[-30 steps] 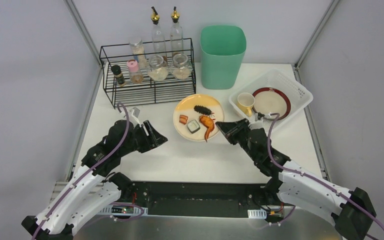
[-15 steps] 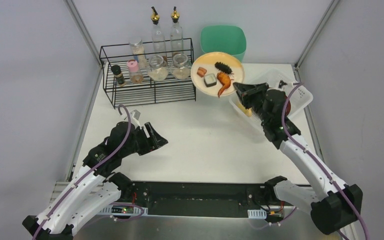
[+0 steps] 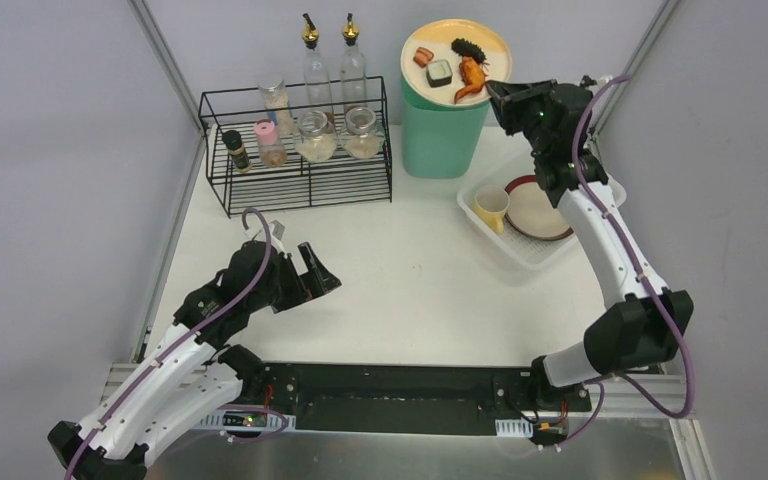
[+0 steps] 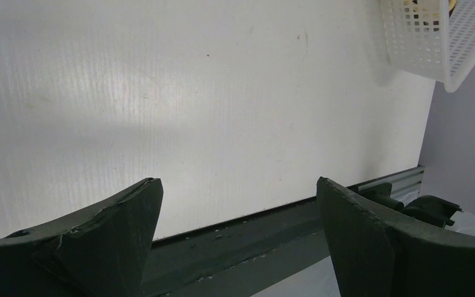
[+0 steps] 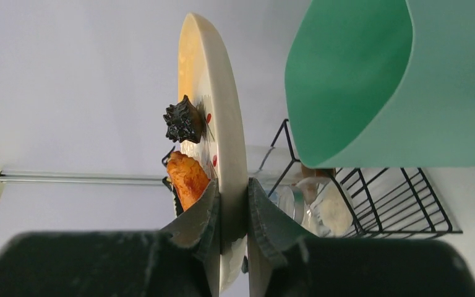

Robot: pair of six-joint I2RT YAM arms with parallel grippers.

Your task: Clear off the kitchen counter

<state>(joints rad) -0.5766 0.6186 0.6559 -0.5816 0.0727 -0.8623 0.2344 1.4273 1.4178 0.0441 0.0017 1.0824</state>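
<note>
Lifted the plate (image 3: 457, 62) off the middle of the counter (image 3: 410, 290) within the last few seconds. Now holds it above the mouth of the bin (image 3: 443, 130) at the far edge, with the right gripper (image 3: 495, 95) clamped narrow on the plate's right rim. Carries four bits of food on top. Spread the left gripper (image 3: 310, 275) from half to wide; hovers over the near-left worktop, gripping nothing. Finds the counter under both arms, with rack (image 3: 295, 150) at its far-left corner and basket (image 3: 525, 255) by its right edge, containing cup (image 3: 491, 205) and dish (image 3: 535, 212).
</note>
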